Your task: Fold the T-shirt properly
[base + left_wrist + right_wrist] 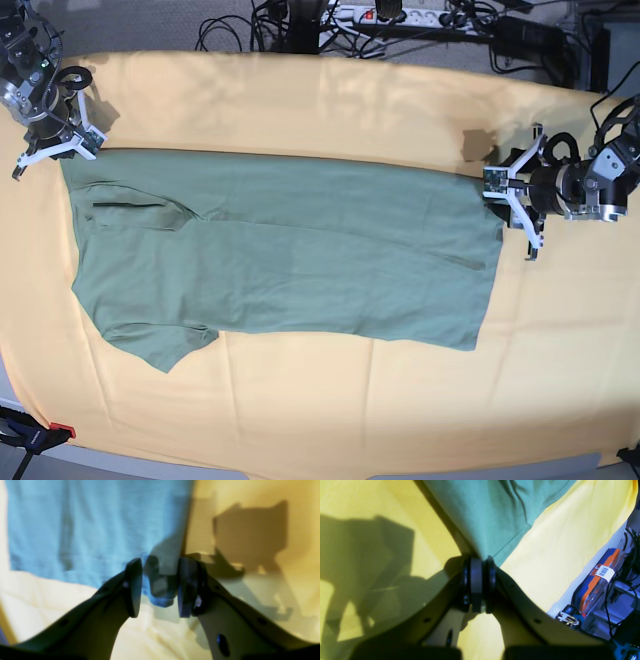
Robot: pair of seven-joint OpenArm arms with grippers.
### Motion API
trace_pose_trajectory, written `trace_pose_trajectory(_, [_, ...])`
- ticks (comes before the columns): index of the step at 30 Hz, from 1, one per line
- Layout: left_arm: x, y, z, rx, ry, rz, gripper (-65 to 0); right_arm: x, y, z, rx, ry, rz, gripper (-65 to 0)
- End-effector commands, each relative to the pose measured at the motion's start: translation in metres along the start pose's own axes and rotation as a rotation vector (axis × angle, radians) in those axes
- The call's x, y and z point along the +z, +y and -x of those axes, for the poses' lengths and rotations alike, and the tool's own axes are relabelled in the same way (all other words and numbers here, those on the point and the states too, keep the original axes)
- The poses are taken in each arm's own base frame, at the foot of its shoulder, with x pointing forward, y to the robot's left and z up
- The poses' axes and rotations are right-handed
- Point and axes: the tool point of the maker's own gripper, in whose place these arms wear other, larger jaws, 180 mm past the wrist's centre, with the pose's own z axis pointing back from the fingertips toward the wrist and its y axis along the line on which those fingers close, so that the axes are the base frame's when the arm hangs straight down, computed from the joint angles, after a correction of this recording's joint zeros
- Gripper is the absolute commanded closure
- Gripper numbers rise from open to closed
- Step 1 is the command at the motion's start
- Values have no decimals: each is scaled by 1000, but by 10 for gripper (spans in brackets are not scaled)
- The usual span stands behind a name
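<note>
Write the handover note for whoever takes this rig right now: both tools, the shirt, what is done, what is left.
Right tool: shut on a corner of the T-shirt, at the far end where a sleeve shows.
Left tool: jaws parted, a bit of the shirt's corner between the pads; no clamp on it.
T-shirt: spread lengthwise across the yellow cloth, apparently already folded once along its length, with one sleeve sticking out at the near side.
Done: shirt laid out flat, likely one lengthwise fold.
Left: tuck the sleeve and fold it across into a compact stack.
</note>
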Motion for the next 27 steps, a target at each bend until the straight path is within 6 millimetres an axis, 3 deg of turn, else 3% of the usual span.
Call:
trace_pose_trajectory(1, [10, 8, 2, -2, -1, -13, -231, 2, -10, 3, 14, 13, 21, 0])
trace_pose_trajectory(3, [10, 6, 1, -1, -7, -6, -215, 2, -10, 3, 13, 12, 21, 0])
trace_pose_trajectory(6, [11, 13, 1, 6, -6, -45, 0, 2, -10, 3, 14, 12, 22, 0])
trace_pose_trajectory(10, [12, 24, 2, 11, 0, -106, 0, 2, -13, 2, 16, 12, 34, 0])
trace_pose_trajectory(15, [13, 24, 1, 3, -1, -105, 0, 2, -16, 5, 50, 28, 51, 0])
trace_pose_trajectory(20, [19, 5, -10, -50, -22, -11, 0, 8, -9, 7, 149, 70, -5, 0])
trace_pose_trajectory(27, [34, 0, -11, -63, -36, 1, 0, 25, -13, 21, 261, 145, -58, 0])
